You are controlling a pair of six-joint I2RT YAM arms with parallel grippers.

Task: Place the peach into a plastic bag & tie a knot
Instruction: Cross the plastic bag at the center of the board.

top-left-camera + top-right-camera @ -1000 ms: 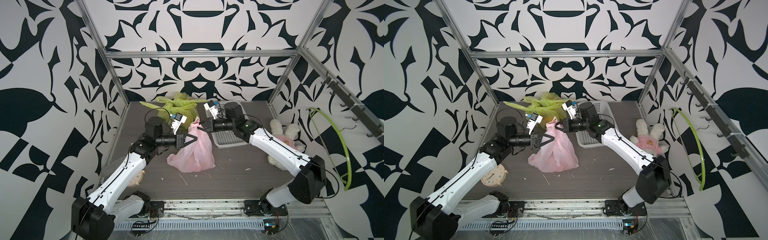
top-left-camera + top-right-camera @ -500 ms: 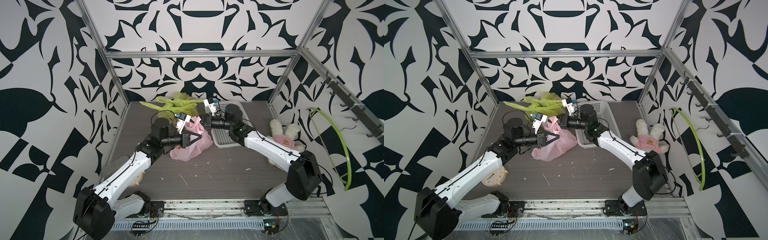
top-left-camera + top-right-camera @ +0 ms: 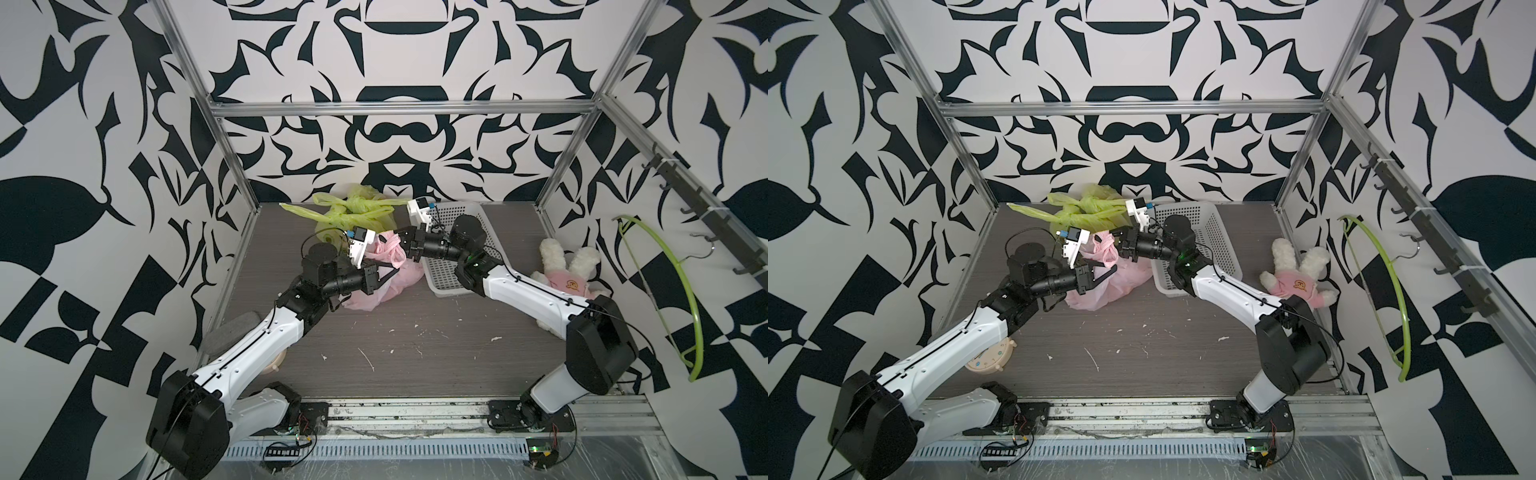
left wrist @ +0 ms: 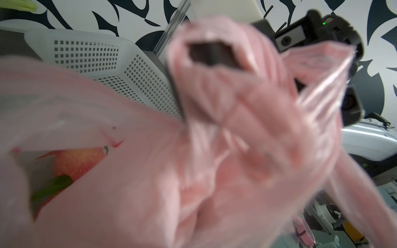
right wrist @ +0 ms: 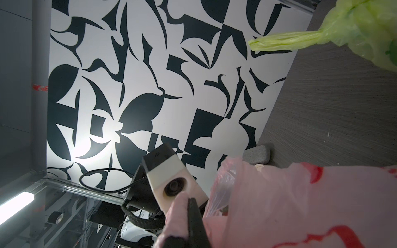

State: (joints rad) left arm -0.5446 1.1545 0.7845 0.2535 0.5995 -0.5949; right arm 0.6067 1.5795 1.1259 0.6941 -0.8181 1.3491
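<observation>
The pink plastic bag [image 3: 384, 280] lies slumped on the table at the back centre, seen in both top views [image 3: 1121, 282]. Its two handles are twisted together between my grippers. My left gripper [image 3: 395, 274] is shut on one handle. My right gripper [image 3: 401, 245] is shut on the other, just behind it. In the left wrist view the bag [image 4: 214, 150] fills the picture and hides the jaws. Through the bag's mouth there the peach [image 4: 79, 161] shows, red and yellow with a green leaf. In the right wrist view pink plastic is pinched at a dark finger [image 5: 194, 219].
A knotted green bag [image 3: 353, 212] lies right behind the pink one. A white mesh basket [image 3: 442, 276] sits under the right arm. A plush bunny [image 3: 565, 270] lies at the right wall, where a green hanger [image 3: 681, 291] hangs. A small clock [image 3: 988, 357] lies under the left arm.
Both grippers have moved toward the back and down with the bag. It hung stretched between them a second ago and now lies slumped on the table.
</observation>
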